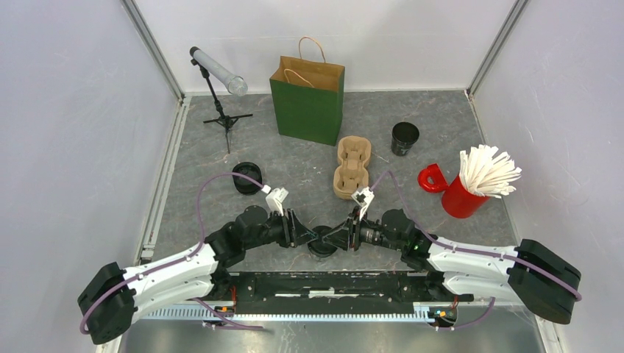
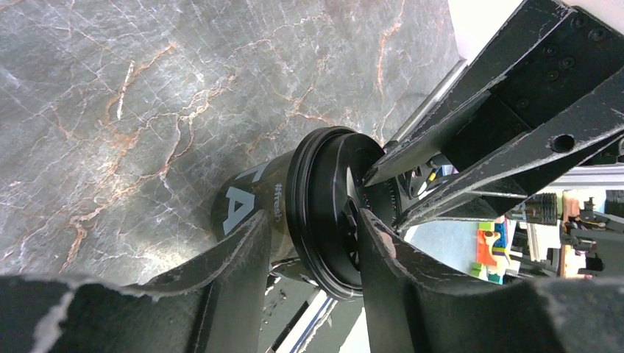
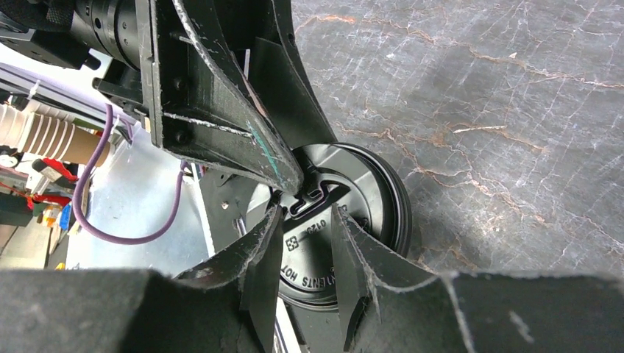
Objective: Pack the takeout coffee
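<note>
Left gripper [image 2: 310, 220] and right gripper [image 3: 305, 217] meet from opposite sides, arms low and reaching inward, fingers slightly apart at the small black lidded disposable coffee cup [image 1: 321, 250], just base-side of the brown cardboard cup tray [image 1: 352, 168]; I cannot tell whether either actually clamps it.

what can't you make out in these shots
Top view: cup mostly hidden under left gripper and right gripper; grip unclear.
Left wrist: cup print cut off by a finger.
Right wrist: lid lettering partly behind fingers.
Top view: inside of bag hidden by its walls.
</note>
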Tool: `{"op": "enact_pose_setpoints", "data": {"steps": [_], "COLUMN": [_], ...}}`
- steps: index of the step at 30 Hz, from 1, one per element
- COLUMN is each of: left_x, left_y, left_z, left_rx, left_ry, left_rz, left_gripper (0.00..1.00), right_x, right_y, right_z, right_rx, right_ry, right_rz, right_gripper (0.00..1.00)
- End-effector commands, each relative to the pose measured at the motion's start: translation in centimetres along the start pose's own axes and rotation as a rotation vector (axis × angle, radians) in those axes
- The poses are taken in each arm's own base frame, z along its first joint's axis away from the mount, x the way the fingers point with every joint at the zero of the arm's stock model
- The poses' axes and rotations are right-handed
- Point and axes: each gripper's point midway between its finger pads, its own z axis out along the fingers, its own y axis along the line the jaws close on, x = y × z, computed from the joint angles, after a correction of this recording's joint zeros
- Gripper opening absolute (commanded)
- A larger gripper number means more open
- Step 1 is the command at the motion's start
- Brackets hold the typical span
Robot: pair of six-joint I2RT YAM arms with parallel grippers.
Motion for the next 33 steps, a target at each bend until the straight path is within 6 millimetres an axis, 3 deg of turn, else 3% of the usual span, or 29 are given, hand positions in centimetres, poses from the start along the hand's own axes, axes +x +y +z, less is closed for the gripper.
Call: {"op": "enact_pose_setpoints", "data": {"steps": [1, 7, 12, 15, 18, 22, 26, 29, 33], "left_x": [0.0, 0.0, 0.0, 0.0, -0.1, -0.4, -0.6, -0.9, -1.0], "left_y": [0.2, -0.1, -0.2, 0.0, 0.1, -0.2, -1.5, -1.9, -1.9], "left_z": [0.5, 0.5, 0.3, 0.3, 0.5, 1.3, 2.1, 2.5, 2.8], "left_rx": [0.004, 0.023, 0.033, 0.03, 0.038, 0.058, 0.118, 0.132, 0.131], "left_ry": [0.002, 0.003, -0.008, -0.007, -0.02, -0.021, -0.007, -0.011, -0.008], "left_rz": [0.04, 0.041, 0.05, 0.066, 0.097, 0.149, 0.171, 0.181, 0.188], "left_gripper": [0.52, 0.49, 0.47, 0.45, 0.43, 0.42, 0.4, 0.4, 0.4], "right_x": [1.8, -0.9, -2.6, -3.2, -4.0, -4.5, -3.9, -2.5, -0.2], "right_y": [-1.6, 0.0, 0.9, 1.0, 0.1, 0.5, 2.1, 3.0, 3.1], "right_z": [-0.2, 0.2, 0.0, -0.3, -0.8, -1.0, -0.7, -0.5, -0.5], "right_rx": [0.079, 0.059, 0.052, 0.065, 0.128, 0.126, 0.023, -0.053, -0.114], "right_ry": [0.098, 0.054, 0.045, 0.065, 0.072, 0.088, 0.088, 0.097, 0.123], "right_rz": [-0.022, -0.068, -0.141, -0.22, -0.287, -0.323, -0.292, -0.226, -0.137], "right_gripper": [0.38, 0.47, 0.59, 0.68, 0.69, 0.62, 0.47, 0.4, 0.39]}}
